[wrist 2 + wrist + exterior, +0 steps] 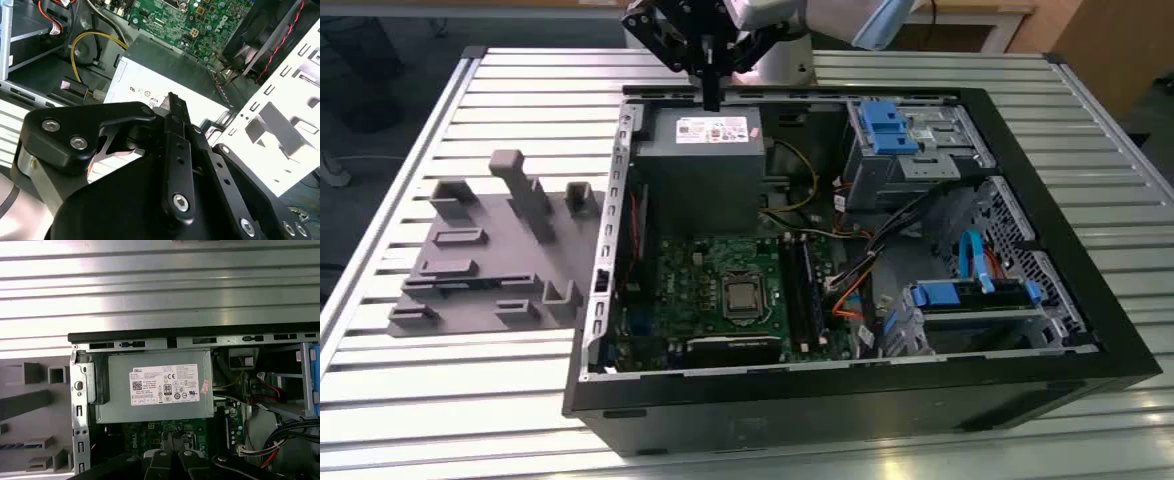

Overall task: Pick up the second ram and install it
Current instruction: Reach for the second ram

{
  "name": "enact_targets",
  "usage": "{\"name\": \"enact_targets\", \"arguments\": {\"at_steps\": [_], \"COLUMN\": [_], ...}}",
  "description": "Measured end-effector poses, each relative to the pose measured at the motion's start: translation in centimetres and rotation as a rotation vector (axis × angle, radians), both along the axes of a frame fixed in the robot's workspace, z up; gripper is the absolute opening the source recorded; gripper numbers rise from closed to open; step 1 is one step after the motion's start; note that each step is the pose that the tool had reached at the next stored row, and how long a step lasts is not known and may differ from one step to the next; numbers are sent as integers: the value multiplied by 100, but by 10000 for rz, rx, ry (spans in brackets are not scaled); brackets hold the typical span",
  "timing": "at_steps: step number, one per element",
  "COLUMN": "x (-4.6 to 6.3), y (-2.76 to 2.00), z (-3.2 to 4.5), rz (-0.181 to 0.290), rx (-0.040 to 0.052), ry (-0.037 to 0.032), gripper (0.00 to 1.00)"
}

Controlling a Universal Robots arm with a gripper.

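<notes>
ribbed tabletop [427, 90] carries an open computer case [854, 390]; the gripper [711, 98], pinched narrow, hangs over its power supply [700, 160]. what looks like the second ram [25, 445] lies in the grey tray [467, 300] at the exterior view's left.

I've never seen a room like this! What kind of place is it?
Probably a robot lab or workshop: a robot arm hangs over an open computer case on a slatted metal table, beside a grey tray.
</notes>
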State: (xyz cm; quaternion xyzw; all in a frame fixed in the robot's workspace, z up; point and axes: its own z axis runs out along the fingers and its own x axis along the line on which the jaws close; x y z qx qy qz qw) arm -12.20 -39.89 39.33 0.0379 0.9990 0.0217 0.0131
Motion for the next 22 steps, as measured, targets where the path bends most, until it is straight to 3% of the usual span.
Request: {"name": "enact_targets", "arguments": {"at_steps": [22], "x": [-39], "y": [0], "z": [0], "rz": [-1], "rx": [0], "ry": [0], "gripper": [11]}}
